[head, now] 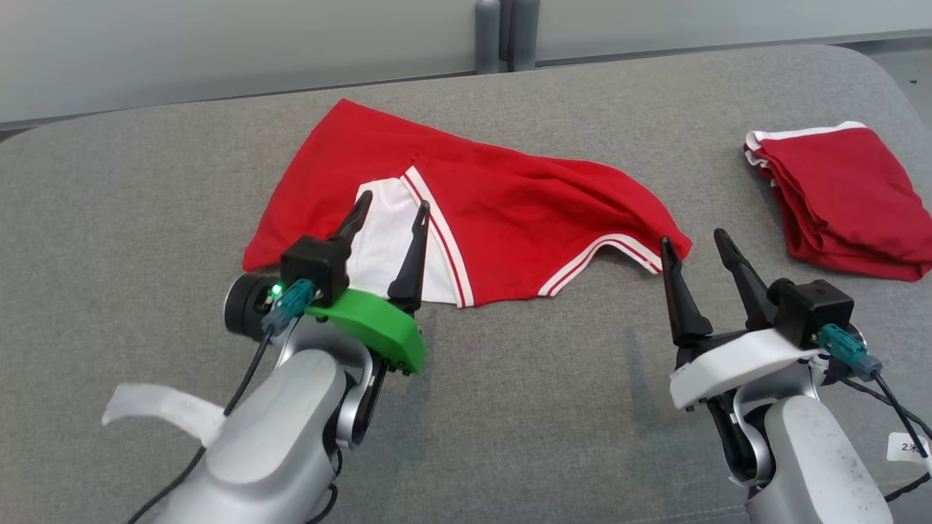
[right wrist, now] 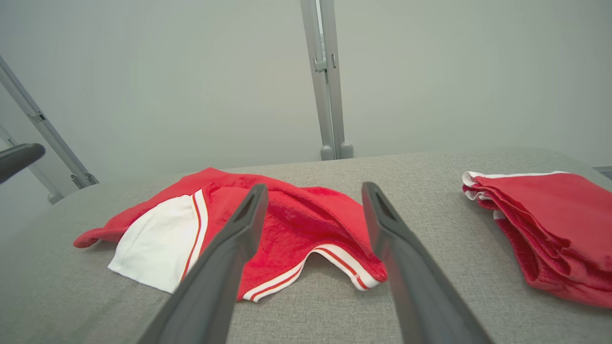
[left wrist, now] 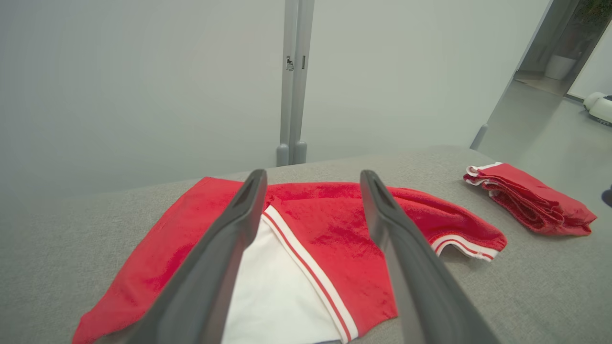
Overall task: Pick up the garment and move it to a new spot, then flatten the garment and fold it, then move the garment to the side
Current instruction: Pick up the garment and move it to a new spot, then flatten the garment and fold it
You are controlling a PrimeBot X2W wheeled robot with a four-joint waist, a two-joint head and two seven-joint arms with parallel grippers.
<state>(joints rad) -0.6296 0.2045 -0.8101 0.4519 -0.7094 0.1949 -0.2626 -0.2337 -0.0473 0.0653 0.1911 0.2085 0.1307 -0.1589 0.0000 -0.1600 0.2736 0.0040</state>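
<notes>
1. The left gripper [head: 394, 201], lower left of the head view, has its jaws spread wide with nothing between them; its dark fingers point up the frame across the white panel [head: 382, 244] of the garment [head: 510, 211], and whether the tips touch the cloth cannot be told
2. The right gripper [head: 692, 238], lower right, is likewise released and empty, its tips just beside the garment's striped hem corner, over bare surface
3. The garment, red with white-striped hems, lies at the centre of the frame, loosely spread; a ridge of slack runs toward its right corner, and in the right wrist view the hem [right wrist: 334, 255] arches off the surface
4. The grey padded surface [head: 510, 407] bears everything; a folded garment [head: 844, 196], also red, sits at the right edge, well apart
5. Step in hand, as judged: the approach to a first grasp, since the garment is neither flat nor folded
6. The next move likely calls for both grippers to lower onto the near edge and close at two separate points, pinching cloth rather than the soft covering, so that it lifts evenly
</notes>
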